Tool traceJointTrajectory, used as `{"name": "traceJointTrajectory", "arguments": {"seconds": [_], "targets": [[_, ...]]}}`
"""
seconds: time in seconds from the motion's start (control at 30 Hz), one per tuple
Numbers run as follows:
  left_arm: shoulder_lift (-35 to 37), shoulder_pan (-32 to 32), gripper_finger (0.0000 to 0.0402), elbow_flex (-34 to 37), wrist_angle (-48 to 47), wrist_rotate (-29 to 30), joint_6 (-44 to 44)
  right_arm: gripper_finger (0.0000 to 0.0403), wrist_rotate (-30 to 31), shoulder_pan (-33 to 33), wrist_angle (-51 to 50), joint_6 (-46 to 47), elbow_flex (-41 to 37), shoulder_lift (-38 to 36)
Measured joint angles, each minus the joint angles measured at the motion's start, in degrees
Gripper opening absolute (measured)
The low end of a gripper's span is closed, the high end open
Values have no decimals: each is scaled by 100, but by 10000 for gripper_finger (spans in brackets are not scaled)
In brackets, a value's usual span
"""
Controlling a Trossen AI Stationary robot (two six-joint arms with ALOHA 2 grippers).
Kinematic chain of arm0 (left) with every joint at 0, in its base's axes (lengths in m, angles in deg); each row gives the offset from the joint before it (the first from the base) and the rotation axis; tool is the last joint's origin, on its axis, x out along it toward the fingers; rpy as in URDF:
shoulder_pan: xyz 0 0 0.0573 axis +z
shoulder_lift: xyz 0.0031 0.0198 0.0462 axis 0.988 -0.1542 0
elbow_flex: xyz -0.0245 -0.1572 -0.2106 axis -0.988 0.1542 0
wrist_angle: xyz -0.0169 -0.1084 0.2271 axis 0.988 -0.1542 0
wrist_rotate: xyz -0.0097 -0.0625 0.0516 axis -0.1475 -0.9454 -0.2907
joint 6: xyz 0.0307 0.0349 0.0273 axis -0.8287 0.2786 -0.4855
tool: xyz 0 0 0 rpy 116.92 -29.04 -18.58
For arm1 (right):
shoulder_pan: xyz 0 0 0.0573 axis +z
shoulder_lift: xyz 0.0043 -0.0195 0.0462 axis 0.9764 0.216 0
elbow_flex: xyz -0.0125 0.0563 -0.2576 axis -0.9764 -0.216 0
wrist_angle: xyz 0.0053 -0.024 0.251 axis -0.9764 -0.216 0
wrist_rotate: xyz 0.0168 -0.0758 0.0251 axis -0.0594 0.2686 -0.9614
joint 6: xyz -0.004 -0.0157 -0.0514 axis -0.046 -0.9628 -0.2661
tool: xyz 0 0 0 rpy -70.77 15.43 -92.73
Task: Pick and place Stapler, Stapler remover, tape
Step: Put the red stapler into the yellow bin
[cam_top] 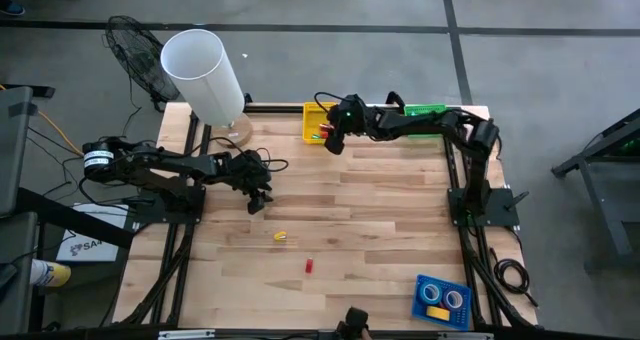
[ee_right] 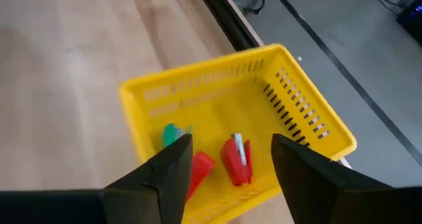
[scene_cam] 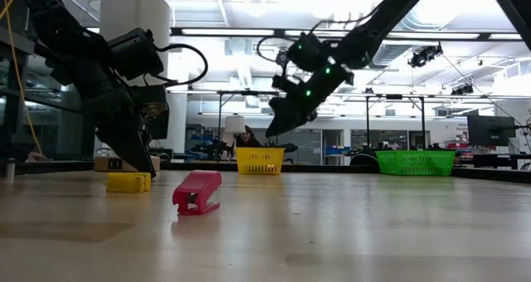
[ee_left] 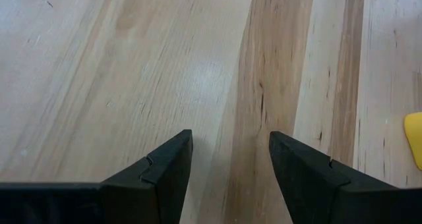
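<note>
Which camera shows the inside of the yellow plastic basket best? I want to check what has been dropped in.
The right wrist view: it looks down into the yellow plastic basket, showing red and green pieces. The high view shows it small, partly under the right gripper. The low view shows only its outer wall. The left wrist view misses it.

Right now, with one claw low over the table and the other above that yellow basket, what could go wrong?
The left gripper hangs open just above bare wood, short of the yellow piece; closing here would grab nothing. The right gripper hangs open over the yellow basket, and dropping lower might bump its rim or the red pieces inside.
</note>
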Motion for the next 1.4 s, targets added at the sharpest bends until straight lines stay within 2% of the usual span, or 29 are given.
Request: {"name": "traceJointTrajectory", "arguments": {"seconds": [0.2,0.4,0.53,0.63,0.9,1.13,1.4], "targets": [[0,0,202,0,-2,2,0,197,-511,306,-753,-387,9,-592],[0,0,202,0,0,4,0,196,-1673,762,-1282,-1584,9,-995],[0,0,202,0,0,4,0,195,-2443,1149,-1411,-2337,9,-995],[0,0,202,0,0,7,0,195,-2782,1489,-1453,-2763,11,-920],[0,0,202,0,-3,33,0,195,-2486,2547,-1540,-3126,10,-660],[0,0,202,0,-7,39,2,195,-2253,3424,-1436,-3841,7,-269],[0,0,202,0,-7,44,43,195,-2026,3975,-663,-4280,4,189]]}}
